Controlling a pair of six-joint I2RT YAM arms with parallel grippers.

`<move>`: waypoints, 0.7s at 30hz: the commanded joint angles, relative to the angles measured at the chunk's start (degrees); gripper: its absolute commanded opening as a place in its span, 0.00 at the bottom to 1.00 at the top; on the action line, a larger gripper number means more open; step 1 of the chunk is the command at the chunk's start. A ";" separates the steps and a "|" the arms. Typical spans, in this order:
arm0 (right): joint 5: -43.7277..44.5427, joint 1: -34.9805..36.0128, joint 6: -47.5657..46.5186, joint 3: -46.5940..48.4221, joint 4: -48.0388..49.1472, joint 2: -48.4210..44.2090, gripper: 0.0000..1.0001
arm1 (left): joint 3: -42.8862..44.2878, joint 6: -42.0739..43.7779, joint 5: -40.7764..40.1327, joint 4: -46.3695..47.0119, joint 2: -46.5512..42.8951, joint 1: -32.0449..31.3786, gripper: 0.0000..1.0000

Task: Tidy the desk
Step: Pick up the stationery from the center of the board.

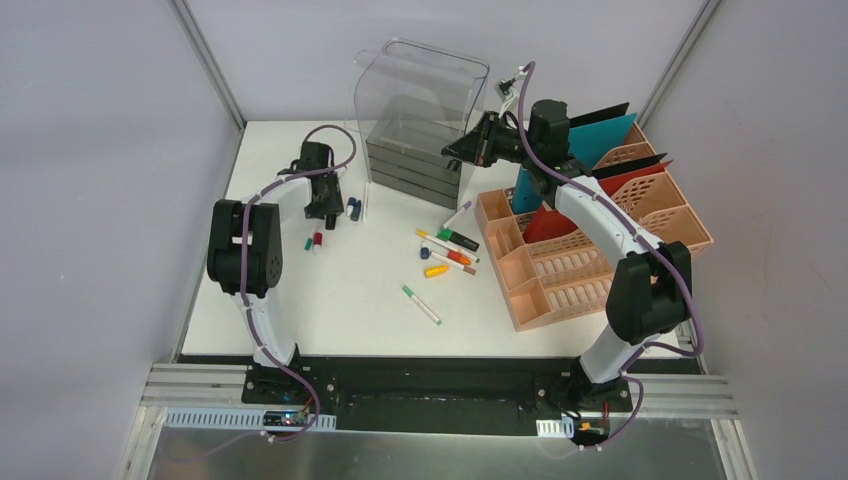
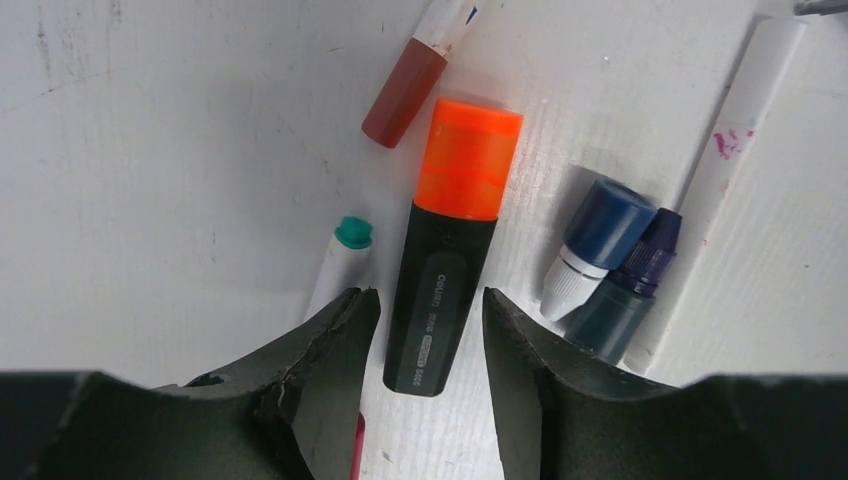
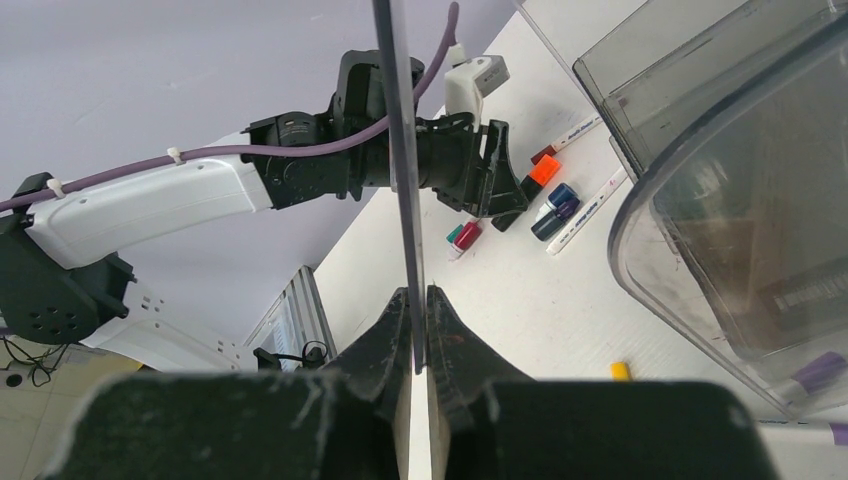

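Top external view: the desk (image 1: 330, 300) is far from organized. I count a loose cluster of pens (image 1: 447, 250) lying in front of the box (image 1: 420, 120), one green-capped marker (image 1: 421, 305) farther out in front of it, and a second small group to the left of the box, under my left gripper (image 1: 323, 212). The rack (image 1: 590, 240), to the right of the box, holds coloured folders, but its front compartments look empty of pens. I judge the work to be at an early stage, with nearly all the sorting left.

Left wrist view: my left gripper stands open over the highlighter (image 2: 450, 250), one finger on each side of its dark body and neither touching it. The orange cap points away from me. A red marker (image 2: 405, 95) and two blue-capped pens (image 2: 610, 260) lie just beside it. A pick of the highlighter appears to be the step in hand.

Right wrist view: my right gripper (image 3: 418, 330), at the right front of the box, is pinched tight on a thin grey panel (image 3: 400, 150) seen edge-on. I cannot tell what the panel belongs to.

Condition of the desk: white, flat, faintly scuffed, with a black front edge and grey walls around it.
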 commanded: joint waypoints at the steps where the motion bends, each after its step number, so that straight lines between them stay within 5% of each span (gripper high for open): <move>1: -1.26 -0.34 1.86 -0.10 2.46 -3.50 0.03 | 2.89 1.30 -0.40 -2.12 1.53 0.18 0.45; 17: -1.26 -0.33 1.94 -0.05 2.56 -3.37 0.03 | 5.41 4.66 -2.61 -5.78 4.49 -2.94 0.35; 21: -1.26 -0.30 1.90 -0.16 2.51 -3.59 0.03 | 5.03 4.45 -0.68 -5.79 3.74 -3.01 0.20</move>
